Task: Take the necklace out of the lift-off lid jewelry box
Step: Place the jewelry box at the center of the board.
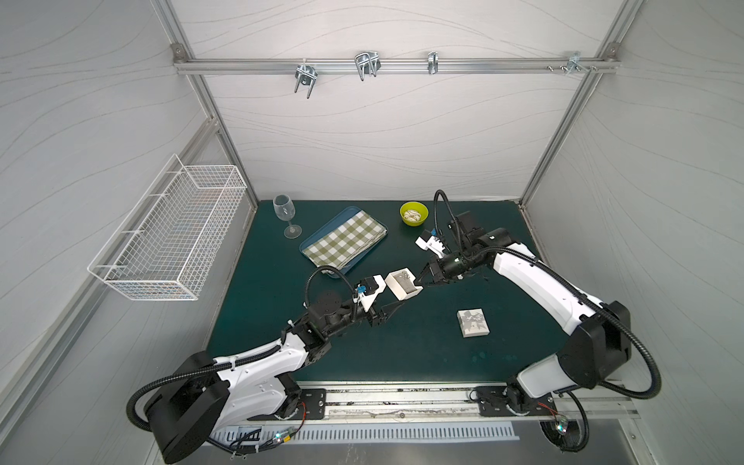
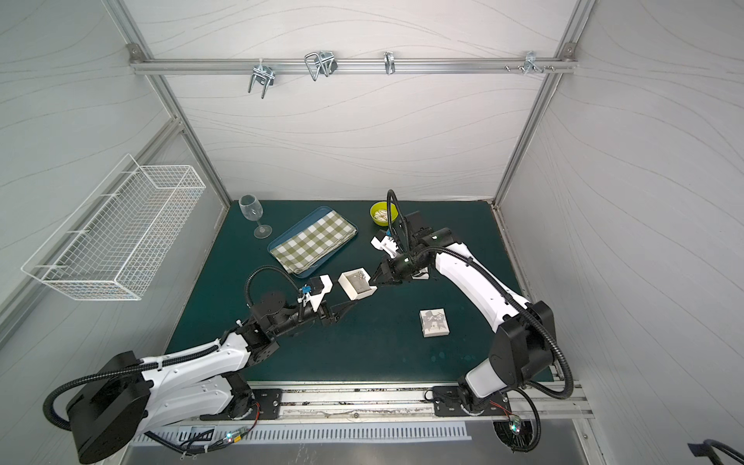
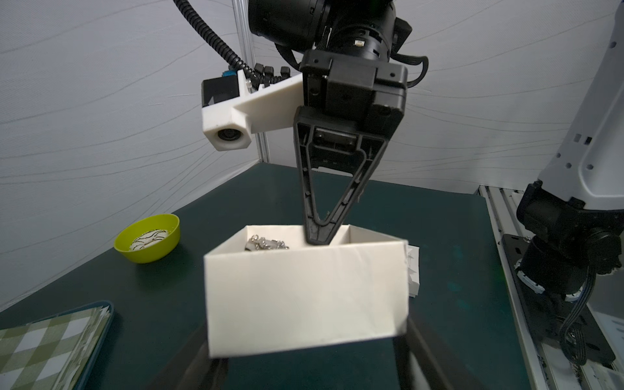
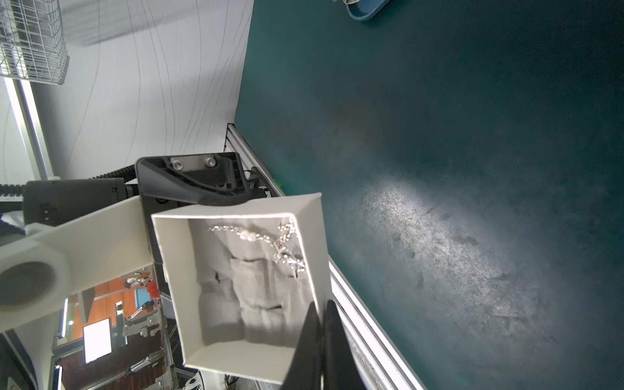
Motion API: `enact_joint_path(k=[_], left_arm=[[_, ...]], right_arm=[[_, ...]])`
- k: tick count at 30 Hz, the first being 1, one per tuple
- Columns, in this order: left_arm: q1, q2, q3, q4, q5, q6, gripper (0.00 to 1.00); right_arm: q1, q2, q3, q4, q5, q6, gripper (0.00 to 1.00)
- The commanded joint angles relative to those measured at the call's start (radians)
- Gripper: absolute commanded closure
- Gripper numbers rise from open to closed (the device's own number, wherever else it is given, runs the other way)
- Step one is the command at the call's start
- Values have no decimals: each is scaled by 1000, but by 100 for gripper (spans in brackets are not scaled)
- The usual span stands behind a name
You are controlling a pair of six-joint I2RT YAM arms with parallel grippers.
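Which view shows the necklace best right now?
Right wrist: it looks straight into the open box, necklace lying on the grey insert. Left wrist shows only chain above the wall; both top views, a tiny glint.

One box (image 1: 407,296), lid (image 1: 473,323), necklace (image 1: 404,275), bowl (image 1: 414,222), glass (image 1: 284,207), tray (image 1: 326,230), cloth (image 1: 346,237) and basket (image 1: 169,237).

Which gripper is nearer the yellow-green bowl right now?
Right. The right gripper, shut on a wall of the box, lies in front of the bowl; the left gripper, holding the box's opposite side, lies farther toward the robot's base and left.
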Motion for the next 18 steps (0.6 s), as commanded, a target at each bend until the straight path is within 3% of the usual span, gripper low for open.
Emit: enact_joint_path(k=[1,6,11,14,18], left_arm=[[-6,-5,34,13,5,34,60],[-7,-4,30,10,18,47,56],[-7,-1,26,3,20,50,41],[-7,-17,16,-10,-21,32,23],[-7,-88,-6,-94,-75,-23,16]], right_arm=[[11,9,24,2,-56,-9,100],[16,10,16,30,-46,13,100],[21,9,15,40,3,24,100],[21,0,15,41,99,34,100],[23,-11,3,36,312,46,100]])
